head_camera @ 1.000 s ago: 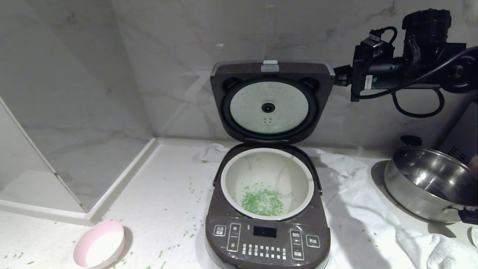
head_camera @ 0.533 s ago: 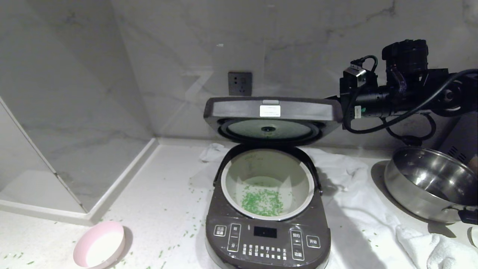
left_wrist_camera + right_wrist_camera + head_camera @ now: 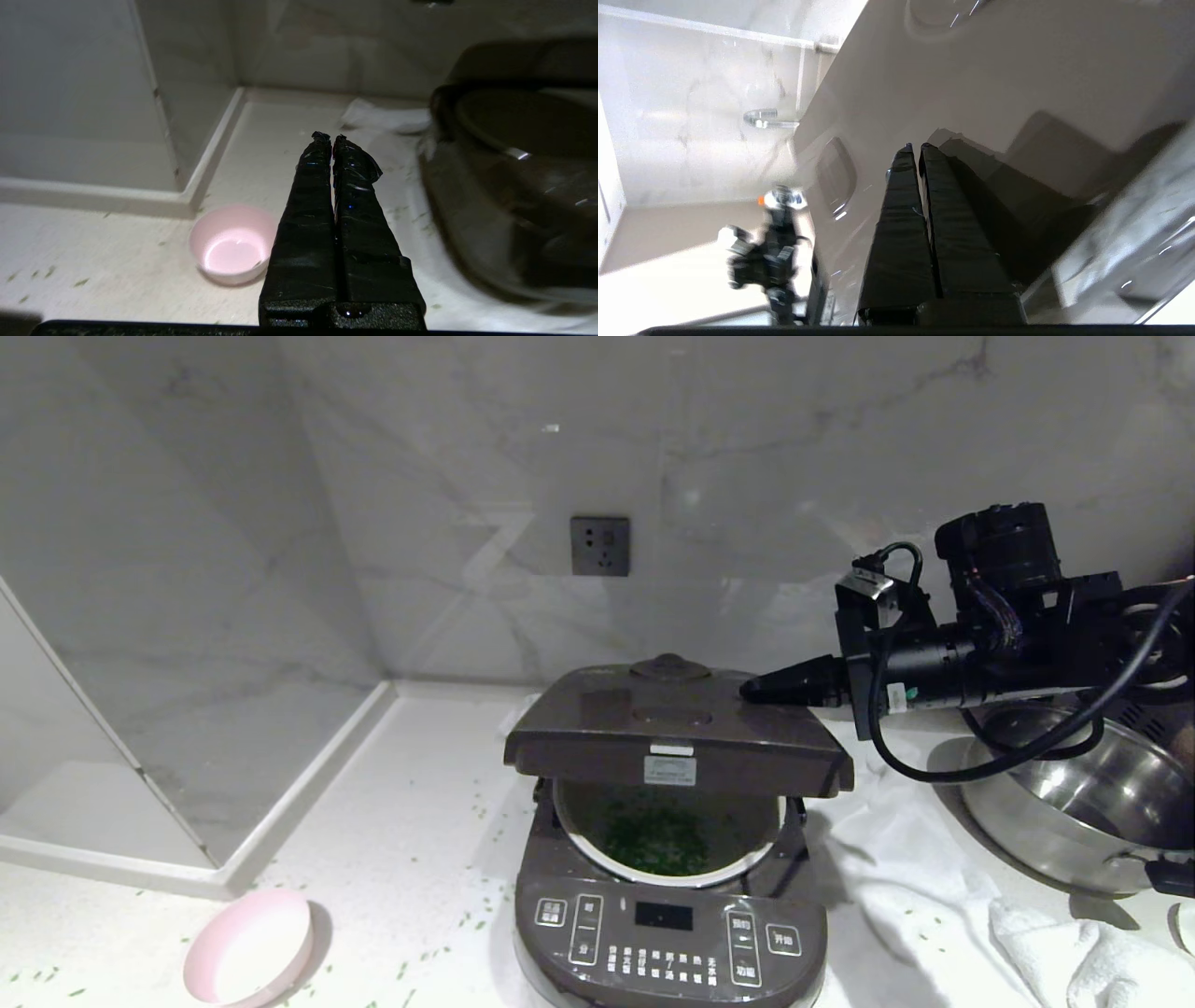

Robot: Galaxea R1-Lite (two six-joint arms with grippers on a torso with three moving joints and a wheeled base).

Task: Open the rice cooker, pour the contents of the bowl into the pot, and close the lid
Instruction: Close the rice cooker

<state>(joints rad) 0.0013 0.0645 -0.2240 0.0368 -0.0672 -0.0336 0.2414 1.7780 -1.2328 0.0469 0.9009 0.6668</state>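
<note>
One task item governs this moment: the lid (image 3: 677, 733) of the rice cooker (image 3: 667, 859). It stands partly lowered, its front edge raised above the pot (image 3: 667, 875), with a gap through which the green contents (image 3: 658, 835) show inside. The cooker sits on a white cloth (image 3: 896, 887) toward the back of the counter (image 3: 392, 859), control panel facing the front edge.

The right gripper (image 3: 752, 691) lies nearly level on the lid's top surface at its right rear, jaws together and holding nothing; in the right wrist view the closed tips rest against the dark glossy top.

Handling judgement: the lid is a stiff, hinged shell, probably sprung, smooth and likely slippery under taped tips. It should be pushed, not gripped. Pressure belongs near the front centre, away from the hinge, until the latch catches; a push at the rear gives poor leverage and may slide off.

The bowl (image 3: 247, 959), pink and empty, stands near the front left of the counter, well apart from the cooker, amid scattered green bits. The left gripper (image 3: 332, 140) is held level short of it, jaws together, empty. A steel pan (image 3: 1064, 803) sits at the right edge.
</note>
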